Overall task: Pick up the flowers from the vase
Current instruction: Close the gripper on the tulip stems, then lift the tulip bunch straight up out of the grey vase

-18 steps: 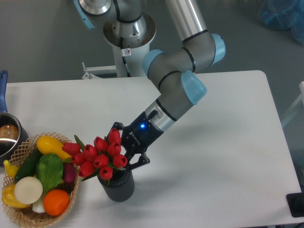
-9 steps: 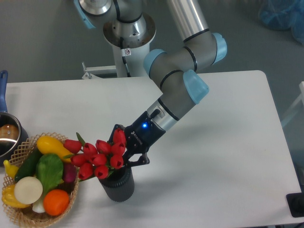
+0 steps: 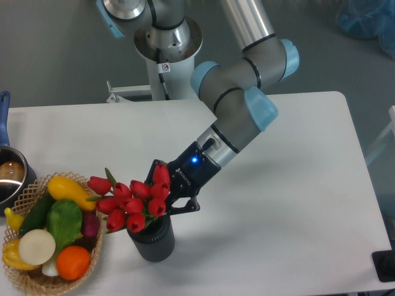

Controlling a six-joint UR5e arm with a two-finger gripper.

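Dark grey ribbed cylinder: the vase is seen upright on the white table, just below and in front of the gripper. Woven wicker basket of glossy vegetables is noted well to the camera-left of the gripper, its rim near the vase.

The flowers, smooth red tulip buds with green leaves, are bunched directly at the gripper's tip. The long axis of the bunch is tilted, with heads pointing up and camera-left and the base pointing down into the vase mouth. Stems are hidden behind the buds; whether they have cleared the mouth cannot be told.

The black fingers are seen closed around the bunch just behind the heads. A blue light is lit on the gripper body.

Beyond, at the far camera-left edge, a metal pot with a blue handle is partly in view.
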